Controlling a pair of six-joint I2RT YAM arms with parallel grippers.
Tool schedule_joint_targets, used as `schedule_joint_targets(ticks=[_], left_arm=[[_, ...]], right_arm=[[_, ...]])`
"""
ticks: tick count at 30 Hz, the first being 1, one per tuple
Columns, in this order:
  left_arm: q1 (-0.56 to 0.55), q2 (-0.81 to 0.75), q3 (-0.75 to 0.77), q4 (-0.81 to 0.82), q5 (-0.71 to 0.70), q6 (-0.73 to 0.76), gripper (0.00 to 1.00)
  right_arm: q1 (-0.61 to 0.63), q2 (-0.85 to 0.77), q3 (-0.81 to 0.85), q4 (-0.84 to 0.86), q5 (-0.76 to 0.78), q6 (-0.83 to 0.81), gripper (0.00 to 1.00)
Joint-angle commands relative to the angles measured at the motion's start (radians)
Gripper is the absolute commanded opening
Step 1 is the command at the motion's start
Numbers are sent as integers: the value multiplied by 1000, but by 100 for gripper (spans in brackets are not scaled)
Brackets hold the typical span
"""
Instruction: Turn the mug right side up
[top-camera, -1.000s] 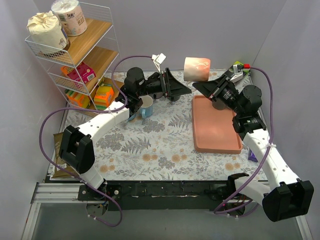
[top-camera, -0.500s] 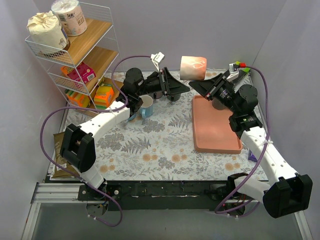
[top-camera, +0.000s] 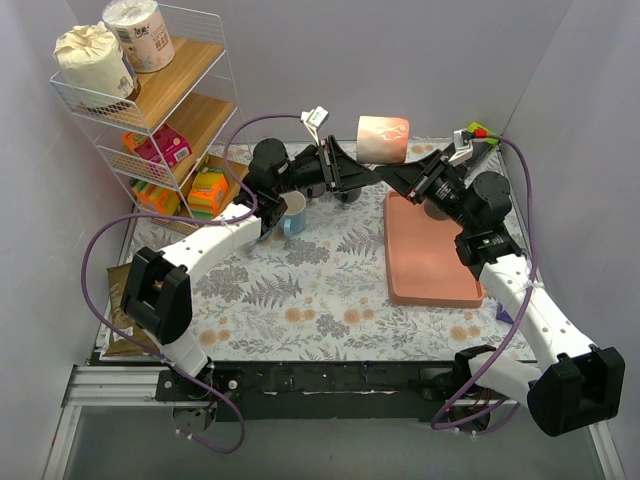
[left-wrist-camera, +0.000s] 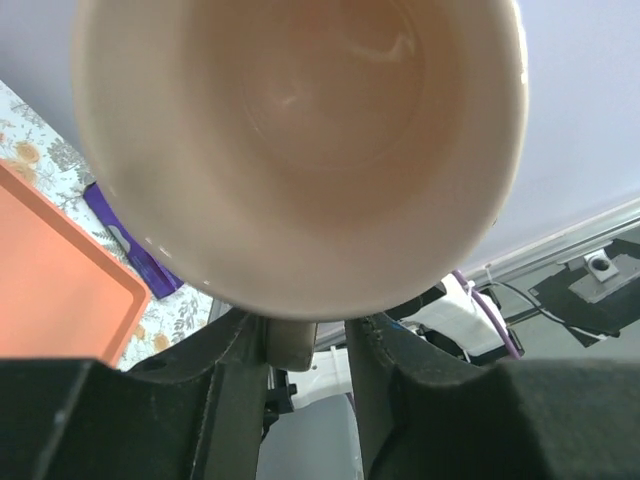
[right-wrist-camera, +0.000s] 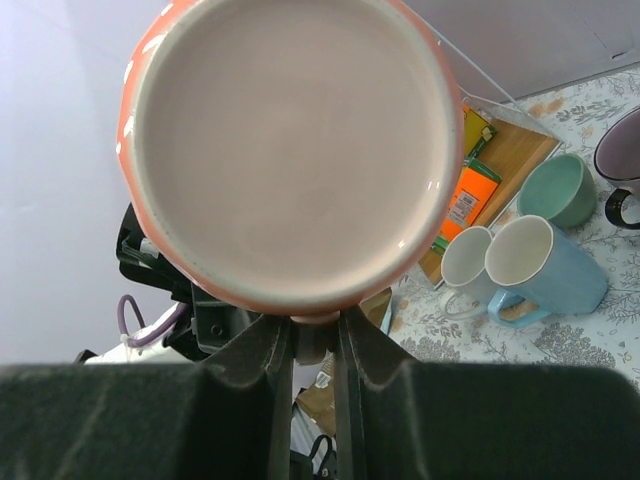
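Mug (top-camera: 383, 138) off the worktop (top-camera: 320, 280), lying sideways.
Right hand (right-wrist-camera: 312, 338) clamped on the mug just under its base. Left hand (left-wrist-camera: 305, 350) has its fingers parted astride the part below the rim, a gap showing on one side. Mug sits upper centre of the top view, mouth toward frame left, just up-left of the tray (top-camera: 432, 265).

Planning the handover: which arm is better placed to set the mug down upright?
Left, probably: left gripper faces the mug opening, so pointing down puts the base down. Right gripper faces the base.
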Motion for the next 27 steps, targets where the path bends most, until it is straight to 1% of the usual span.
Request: schedule_joint_targets(ticks=[1, 4, 5, 8, 13, 14, 15, 16, 17, 19, 20, 21, 22, 23, 24, 26, 27], left_arm=[[-3, -24, -16, 37, -36, -31, 27], [-2, -25, -22, 39, -53, -36, 20], [-3, -25, -22, 34, -57, -33, 13], [-2, -27, -19, 21, -60, -23, 0], [-2, -45, -18, -34, -80, 31, 0], [-2, -47, -8, -74, -85, 62, 0], [-2, -50, -4, -97, -99, 79, 0], [-2, -54, 2, -149, -108, 97, 0], [-2, -57, 10, -180, -119, 120, 0], [-2, -74, 27, -273, -164, 194, 0], [-2, -80, 31, -310, -192, 215, 0], [-2, -86, 39, -346, -214, 265, 0], [-2, -93, 42, -407, -261, 289, 0], [-2, -105, 44, -432, -286, 309, 0], [-2, -109, 45, -453, -304, 330, 0], [-2, -117, 45, -513, -358, 395, 0], [-2, -120, 47, -518, -376, 415, 0]], right_arm=[[16, -39, 7, 132, 28, -23, 1], [21, -40, 4, 134, 34, -30, 1], [20, -40, 4, 131, 36, -32, 1], [21, -43, 0, 123, 40, -38, 1], [21, -48, 7, 82, 48, -67, 1], [21, -48, 10, 75, 48, -73, 7], [21, -48, 11, 46, 51, -86, 16], [21, -48, 13, 26, 60, -92, 26], [21, -46, 22, -1, 69, -96, 40], [21, -45, 33, -99, 108, -122, 47], [21, -42, 49, -185, 125, -132, 54], [21, -42, 57, -225, 143, -151, 57], [21, -40, 65, -262, 169, -164, 58], [21, -34, 73, -299, 183, -179, 61], [21, -31, 89, -384, 203, -196, 62], [19, -19, 99, -460, 241, -216, 63], [18, -16, 106, -533, 258, -225, 64]])
